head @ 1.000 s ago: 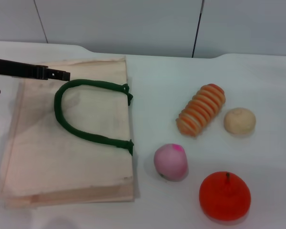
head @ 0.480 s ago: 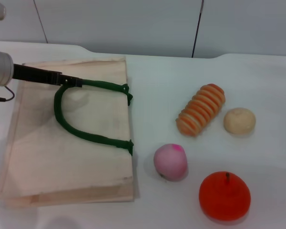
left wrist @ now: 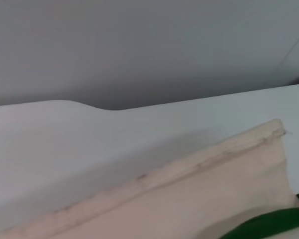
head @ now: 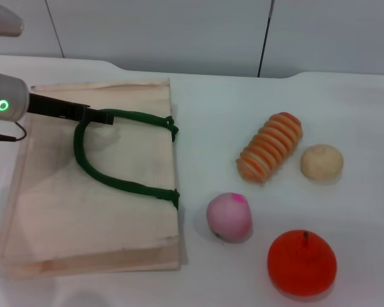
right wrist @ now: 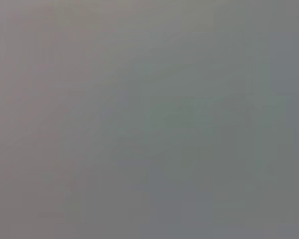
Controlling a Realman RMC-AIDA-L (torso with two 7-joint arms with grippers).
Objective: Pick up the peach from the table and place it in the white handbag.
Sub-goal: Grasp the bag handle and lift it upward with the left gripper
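The peach [head: 229, 217], pale pink with a magenta spot, rests on the white table just right of the white handbag's near corner. That handbag [head: 83, 211] lies flat at the left, its dark green handle [head: 115, 182] looped on top. My left gripper [head: 104, 118] reaches in from the left edge, its dark tip at the far end of the handle, well away from the peach. The left wrist view shows the bag's far edge [left wrist: 214, 194] and a bit of green handle [left wrist: 269, 224]. The right gripper is out of view; its wrist view shows only plain grey.
A ridged orange roll [head: 270, 147] and a beige round lump [head: 321, 162] lie at the right. A red-orange fruit with a stem [head: 301, 262] sits at the near right, close to the peach. A grey wall backs the table.
My left gripper has come in from the left edge and moved right and slightly nearer, reaching the far end of the green handle. Nothing else has moved.
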